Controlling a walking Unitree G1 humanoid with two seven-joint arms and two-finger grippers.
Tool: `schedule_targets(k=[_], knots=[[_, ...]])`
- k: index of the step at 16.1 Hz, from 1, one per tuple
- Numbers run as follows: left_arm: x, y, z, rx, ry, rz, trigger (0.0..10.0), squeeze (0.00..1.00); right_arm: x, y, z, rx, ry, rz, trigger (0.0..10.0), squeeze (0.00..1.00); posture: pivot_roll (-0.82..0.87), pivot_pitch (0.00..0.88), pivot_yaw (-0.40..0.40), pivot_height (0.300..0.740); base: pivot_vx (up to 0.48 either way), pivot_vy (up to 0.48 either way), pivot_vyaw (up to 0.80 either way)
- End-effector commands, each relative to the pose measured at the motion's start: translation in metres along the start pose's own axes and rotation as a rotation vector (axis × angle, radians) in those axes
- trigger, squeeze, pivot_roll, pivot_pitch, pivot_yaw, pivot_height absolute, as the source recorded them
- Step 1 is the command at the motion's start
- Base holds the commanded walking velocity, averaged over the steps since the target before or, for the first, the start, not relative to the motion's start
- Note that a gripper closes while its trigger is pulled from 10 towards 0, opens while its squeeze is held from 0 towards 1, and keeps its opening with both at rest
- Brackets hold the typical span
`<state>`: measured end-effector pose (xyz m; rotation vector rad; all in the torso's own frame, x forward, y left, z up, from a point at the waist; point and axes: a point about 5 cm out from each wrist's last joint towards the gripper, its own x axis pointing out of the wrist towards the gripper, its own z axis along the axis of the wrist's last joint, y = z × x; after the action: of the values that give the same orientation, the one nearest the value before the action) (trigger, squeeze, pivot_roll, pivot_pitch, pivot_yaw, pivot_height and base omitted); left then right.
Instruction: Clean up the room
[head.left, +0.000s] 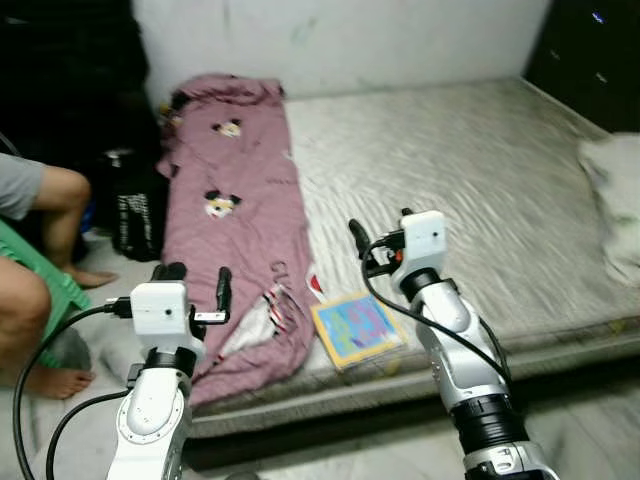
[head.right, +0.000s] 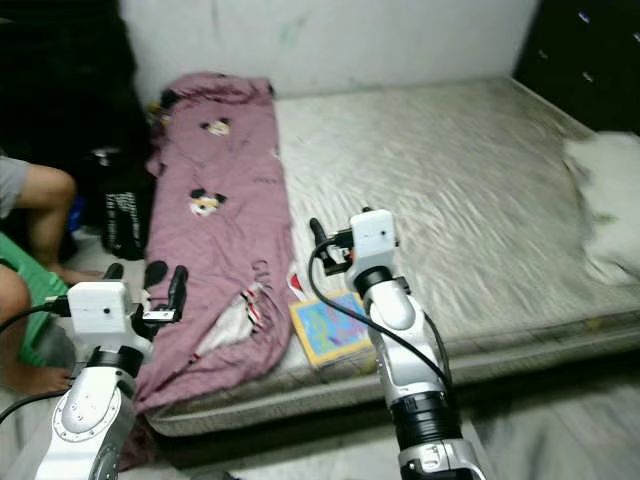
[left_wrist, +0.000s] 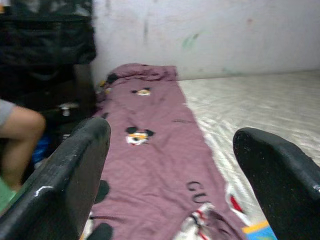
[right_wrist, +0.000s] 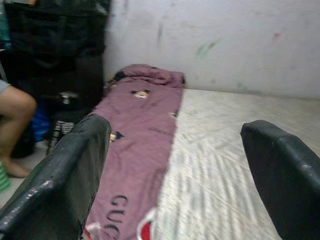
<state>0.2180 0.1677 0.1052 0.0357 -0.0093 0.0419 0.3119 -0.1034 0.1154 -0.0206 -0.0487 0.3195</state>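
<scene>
Both end effectors hung apart and empty above the near edge of the bed (head.left: 480, 170): the left end effector (head.left: 197, 283) over the purple blanket (head.left: 235, 220), the right end effector (head.left: 378, 240) over the bare mattress beyond the colourful book (head.left: 357, 327). That book lay at the mattress edge, so a careless nudge could have tipped it onto the floor. A seated person's legs (head.left: 50, 230) were close on the left, risking contact.
</scene>
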Motion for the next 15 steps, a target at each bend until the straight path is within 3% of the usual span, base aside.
schedule_targets(k=[1, 6, 12, 15], knots=[[0.0023, 0.0059, -0.0001, 0.028, 0.012, 0.046, 10.0, 0.0, 0.0041, 0.0062, 0.0057, 0.005, -0.02, 0.026, 10.0, 0.0, -0.04, 0.008, -0.005, 0.74, 0.0, 0.0, 0.0], [0.0035, 0.0066, -0.0013, 0.038, 0.018, 0.075, 10.0, 0.0, 0.0044, 0.0091, 0.006, -0.009, -0.029, 0.045, 10.0, 0.0, -0.04, 0.0, -0.006, 0.74, 0.0, 0.0, 0.19], [0.012, 0.002, -0.0052, 0.012, 0.031, 0.05, 10.0, 0.0, 0.0108, 0.0151, 0.0023, 0.005, -0.02, 0.055, 10.0, 0.0, -0.04, 0.0, -0.012, 0.74, 0.0, 0.0, 0.74], [0.0115, 0.0043, -0.0035, 0.022, 0.022, 0.065, 10.0, 0.0, 0.0124, 0.0124, 0.003, 0.005, -0.026, 0.043, 10.0, 0.0, -0.03, 0.0, -0.015, 0.74, 0.0, 0.0, 0.0]])
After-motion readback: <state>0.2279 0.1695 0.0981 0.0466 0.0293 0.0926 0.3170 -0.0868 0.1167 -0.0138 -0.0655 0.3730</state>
